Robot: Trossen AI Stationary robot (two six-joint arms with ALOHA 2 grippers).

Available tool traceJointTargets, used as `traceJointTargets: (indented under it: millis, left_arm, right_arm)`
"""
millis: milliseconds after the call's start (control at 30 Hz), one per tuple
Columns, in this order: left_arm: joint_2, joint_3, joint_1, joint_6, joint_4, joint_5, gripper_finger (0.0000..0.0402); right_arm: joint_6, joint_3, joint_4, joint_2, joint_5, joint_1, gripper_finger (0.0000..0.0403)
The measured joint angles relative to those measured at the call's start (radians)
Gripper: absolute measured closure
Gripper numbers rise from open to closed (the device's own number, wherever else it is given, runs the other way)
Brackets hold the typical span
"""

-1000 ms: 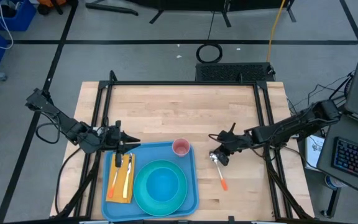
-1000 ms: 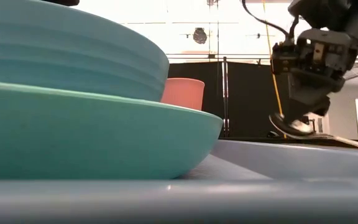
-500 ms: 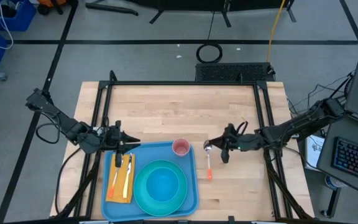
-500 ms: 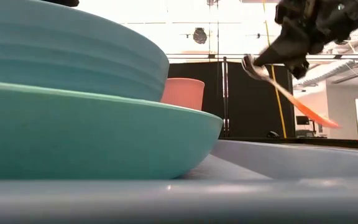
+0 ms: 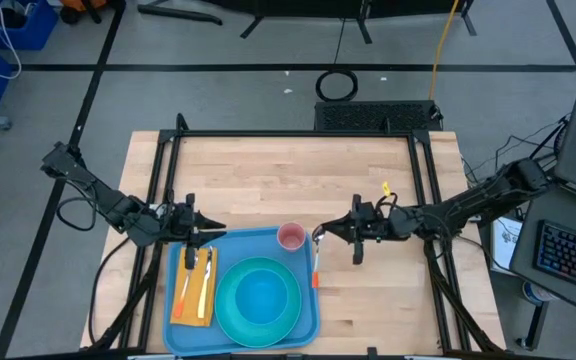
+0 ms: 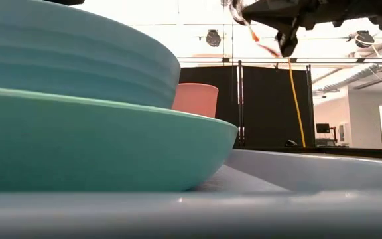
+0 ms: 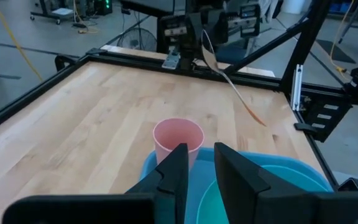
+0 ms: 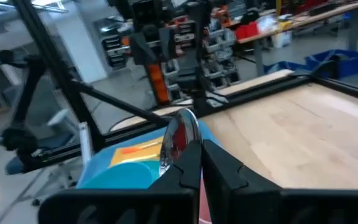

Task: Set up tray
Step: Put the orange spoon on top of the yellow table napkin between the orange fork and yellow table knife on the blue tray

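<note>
High view: the right hand [image 5: 320, 234] is clamped shut on a spoon with a silver metal bowl and orange plastic handle [image 5: 316, 262], carried clear of the pale wooden surface [image 5: 298, 175]. The spoon's handle hangs down from the hand over the right-hand rim of the large light-blue rectangular plastic tray [image 5: 309, 300], which lies just beside and below that hand. The pink plastic cup [image 5: 291, 237] stands just beside the hand, in the tray's corner, probably leaving the rim side free for the spoon. The right arm reaches in nearly level across the surface, wrist turned so the spoon dangles. The round teal plate [image 5: 230, 308] fills the tray's middle. The left hand [image 5: 202, 228] waits at the tray's far corner, fingers slightly apart and holding nothing, above orange cutlery on a yellow napkin [image 5: 195, 288].
</note>
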Motion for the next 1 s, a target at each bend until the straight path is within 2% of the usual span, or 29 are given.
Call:
traceJointTargets:
  millis: [200, 600, 1000]
  left_arm:
    - [0.000, 0.000, 0.000, 0.006, 0.005, 0.023, 0.0321]
    - [0.000, 0.000, 0.000, 0.012, 0.004, 0.028, 0.0321]
    - [0.000, 0.000, 0.000, 0.019, 0.008, 0.047, 0.0321]
  right_arm:
    - [-0.016, 0.071, 0.078, 0.118, -0.080, -0.034, 0.0403]
    - [-0.114, 0.403, 0.077, 0.421, -0.259, -0.068, 0.0403]
    - [-0.205, 0.736, -0.023, 0.705, -0.312, -0.105, 0.0403]
